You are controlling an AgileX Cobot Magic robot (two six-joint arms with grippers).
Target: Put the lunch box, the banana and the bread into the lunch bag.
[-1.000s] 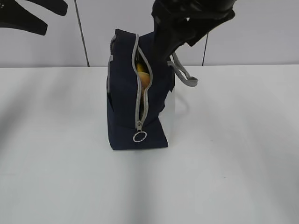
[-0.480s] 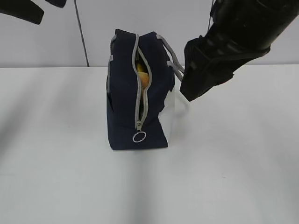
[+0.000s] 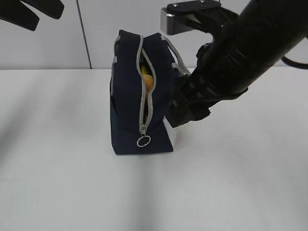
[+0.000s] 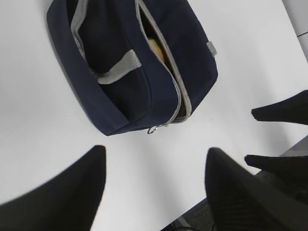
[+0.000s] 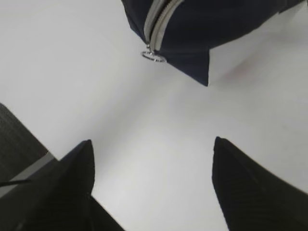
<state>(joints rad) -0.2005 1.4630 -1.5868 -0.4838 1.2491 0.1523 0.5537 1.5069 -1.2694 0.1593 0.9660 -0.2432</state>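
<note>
The lunch bag stands upright on a white table, a little left of centre in the exterior view. It is navy blue with a grey zipper running down its near face. The zipper is partly undone, and its ring pull hangs at the lower end, at about 6 o'clock on the bag. Through the gap near the top shows something yellow and orange; which of the food items it is cannot be told. A grey strap handle loops out at the bag's 2 o'clock side, next to a white side panel.

The right arm reaches in from 2 o'clock and hangs low just beside the bag's right side. In the right wrist view, the right gripper has its two dark fingers spread wide apart with only bare table between them. The bag's bottom corner and ring pull sit at 12 o'clock, apart from the fingers. It holds nothing.

The left gripper is high at the exterior view's 10 o'clock corner, well apart from the bag. In the left wrist view its fingers also stand wide apart and empty, above the table, with the bag lying at 12 o'clock.
</note>
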